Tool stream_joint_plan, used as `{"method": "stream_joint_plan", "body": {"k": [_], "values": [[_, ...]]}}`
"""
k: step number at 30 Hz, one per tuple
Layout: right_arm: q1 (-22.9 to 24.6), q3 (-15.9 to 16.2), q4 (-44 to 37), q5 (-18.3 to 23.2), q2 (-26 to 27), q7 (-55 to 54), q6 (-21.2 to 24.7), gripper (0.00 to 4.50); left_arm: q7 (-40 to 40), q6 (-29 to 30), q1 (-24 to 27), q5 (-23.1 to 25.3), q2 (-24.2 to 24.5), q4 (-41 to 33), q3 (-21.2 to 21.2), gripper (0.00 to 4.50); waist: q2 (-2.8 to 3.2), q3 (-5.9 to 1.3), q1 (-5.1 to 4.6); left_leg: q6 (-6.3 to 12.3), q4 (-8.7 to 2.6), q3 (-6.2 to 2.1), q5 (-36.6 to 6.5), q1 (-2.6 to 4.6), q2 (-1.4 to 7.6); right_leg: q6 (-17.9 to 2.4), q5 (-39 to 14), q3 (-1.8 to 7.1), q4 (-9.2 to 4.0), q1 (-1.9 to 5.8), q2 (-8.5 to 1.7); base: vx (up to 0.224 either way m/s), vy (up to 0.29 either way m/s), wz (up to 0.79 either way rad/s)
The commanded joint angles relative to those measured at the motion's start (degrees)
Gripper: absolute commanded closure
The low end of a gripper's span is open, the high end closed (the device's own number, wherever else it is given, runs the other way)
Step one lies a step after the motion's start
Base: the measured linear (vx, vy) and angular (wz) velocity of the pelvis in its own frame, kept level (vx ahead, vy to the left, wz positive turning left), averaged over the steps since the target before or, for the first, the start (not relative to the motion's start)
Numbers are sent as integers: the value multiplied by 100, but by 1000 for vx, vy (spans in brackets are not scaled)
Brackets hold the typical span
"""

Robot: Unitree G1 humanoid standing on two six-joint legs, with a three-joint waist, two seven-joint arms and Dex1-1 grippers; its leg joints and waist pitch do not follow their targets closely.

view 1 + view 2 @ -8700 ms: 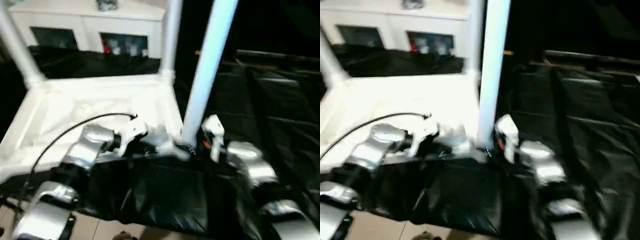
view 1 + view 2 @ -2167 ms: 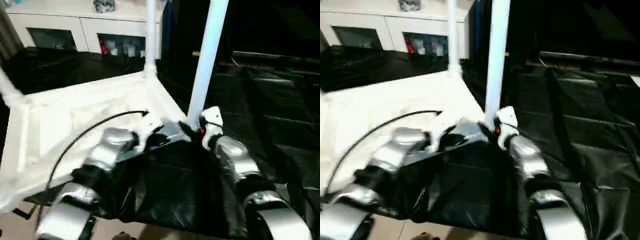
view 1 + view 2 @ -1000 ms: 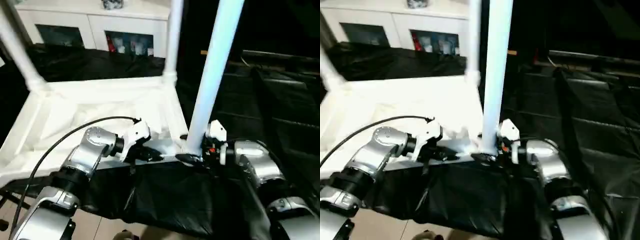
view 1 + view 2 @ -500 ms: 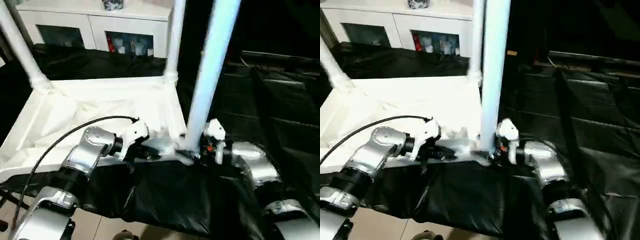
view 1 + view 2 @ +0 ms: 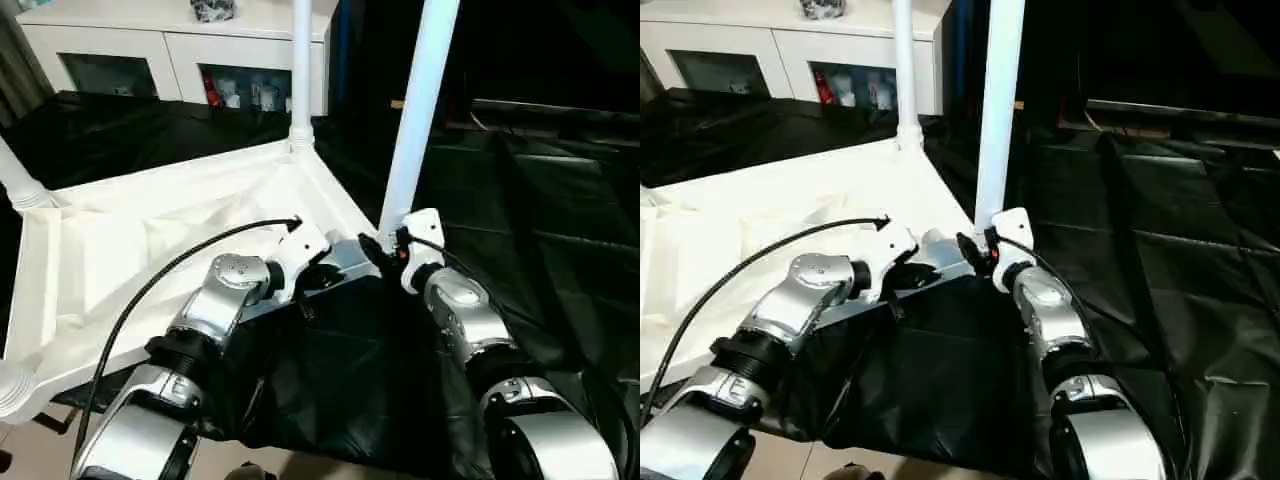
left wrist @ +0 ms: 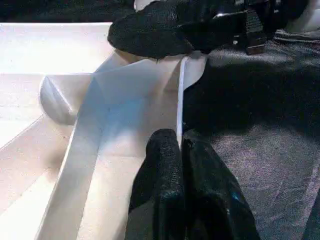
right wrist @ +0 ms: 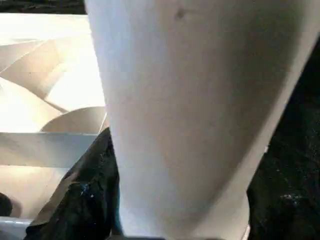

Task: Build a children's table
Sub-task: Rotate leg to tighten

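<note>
Tabletop (image 5: 150,250) lies upside down at centre left, left gripper (image 6: 179,150) pinched shut on its near rim. Right gripper (image 5: 385,250) clamps the near leg (image 5: 415,110) at its base (socket hidden). If the leg isn't fully seated, any tilt could pop it out.

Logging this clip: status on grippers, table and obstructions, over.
Left gripper shut on tabletop rim. Right gripper at base of near-corner leg, grip unclear. Other legs stand in their sockets. Loose black cable across left arm; nothing blocking.
</note>
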Motion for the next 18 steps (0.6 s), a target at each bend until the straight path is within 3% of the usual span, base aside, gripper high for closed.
{"method": "stream_joint_plan", "body": {"k": [1,5,8,10,12,18], "values": [[34,444,191,-167,497,331,8,105,490,-97,-214,-111,-288,-103,139,450,-59,-353,7,318,-398,-69,-951,95,244,-1219,-894,282,-422,279,-520,0,0,0],[39,515,114,-154,210,842,-118,67,-240,-291,-36,-230,35,-314,32,450,-49,-351,0,296,-405,-80,-1028,89,244,-1172,-1028,286,-431,291,-524,0,0,0],[97,549,4,-72,66,1406,-198,67,-531,-304,36,-293,172,-417,8,450,-47,-373,-26,407,-383,-82,-811,51,248,-1264,-580,277,-366,319,-514,0,0,0],[263,772,-245,3,-212,2509,-311,67,-1035,-274,116,-405,382,-560,-54,450,-45,-381,5,508,-357,-70,-766,58,253,-1354,-361,264,-346,335,-503,0,0,0],[284,796,-281,19,-246,2635,-313,67,-1091,-285,122,-410,409,-565,-64,450,-41,-382,-2,573,-353,-64,-685,44,264,-1412,-203,261,-316,324,-494,0,0,0],[524,1156,-716,187,-744,4471,-65,67,-1897,-420,117,-490,807,-471,-156,450,-52,-353,52,563,-358,-54,-993,81,272,-1404,-754,259,-385,305,-491,0,0,0]]}}
